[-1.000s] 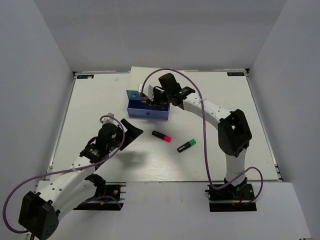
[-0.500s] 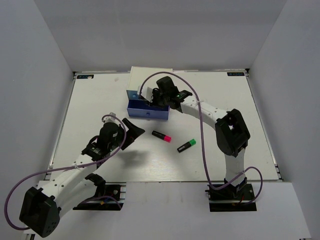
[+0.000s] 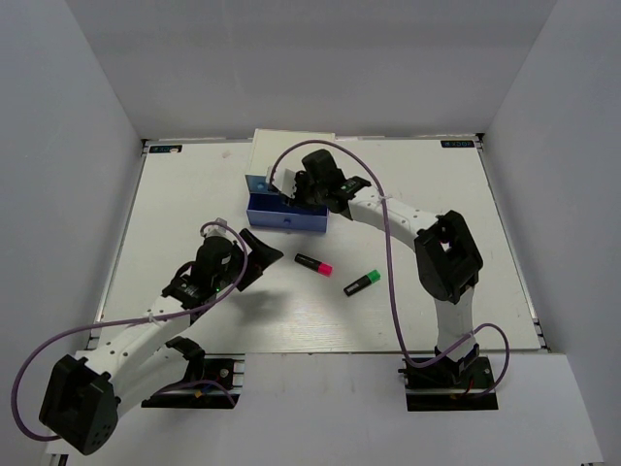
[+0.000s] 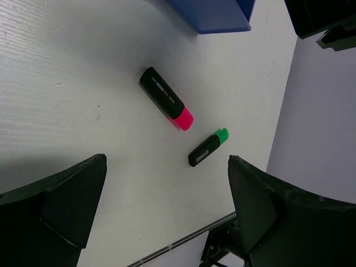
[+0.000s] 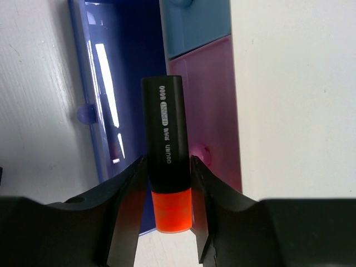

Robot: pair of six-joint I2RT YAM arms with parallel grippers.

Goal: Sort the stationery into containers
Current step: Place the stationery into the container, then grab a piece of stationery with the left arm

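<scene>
My right gripper (image 5: 168, 161) is shut on a black highlighter with an orange cap (image 5: 165, 128), one finger on each side of its barrel, cap end toward the camera. It hangs over the pulled-out dark blue drawer (image 5: 119, 83) of the white chest (image 3: 291, 146); the light blue drawer (image 5: 194, 25) and the pink drawer (image 5: 208, 100) are closed. A pink-capped highlighter (image 3: 313, 262) and a green-capped one (image 3: 361, 282) lie on the table. My left gripper (image 4: 167, 160) hangs open above the table, left of the pink-capped highlighter (image 4: 166, 98) and the green-capped highlighter (image 4: 208, 147).
The white table (image 3: 194, 194) is enclosed by grey walls on three sides. The dark blue drawer (image 3: 286, 218) juts toward the near side from the chest. The right arm's base post (image 3: 451, 262) stands right of the green-capped highlighter.
The right gripper has shifted slightly left over the open dark blue drawer with the orange-capped highlighter. The left gripper has crept a little toward the pink-capped highlighter.
</scene>
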